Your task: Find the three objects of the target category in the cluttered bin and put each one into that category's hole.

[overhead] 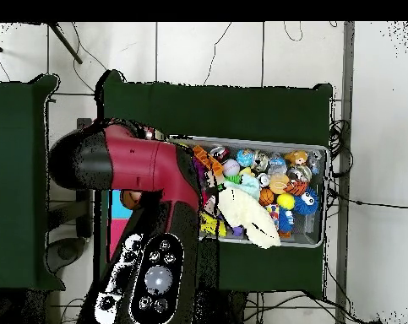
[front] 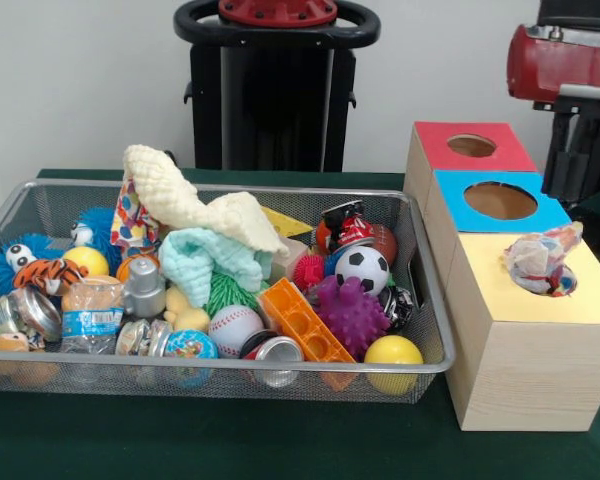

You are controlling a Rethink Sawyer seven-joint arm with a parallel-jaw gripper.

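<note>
Green-clothed table (front: 280, 440), white wall behind. Arm (front: 565, 70) sits over the boxes, gripper empty, open or closed can't tell (fingers not clear). Crinkly wrapped bundle (front: 542, 262) is lodged in the yellow box hole (front: 565, 283). Looks light and soft; pinch its bunched top. Mesh bin (front: 430, 290) remains cluttered.

Front camera near, low; overhead looks straight down (both share the bin (front: 435, 330) (overhead: 318, 152)).

One wire bin (front: 430, 290), three hole boxes (front: 525, 340)
</note>
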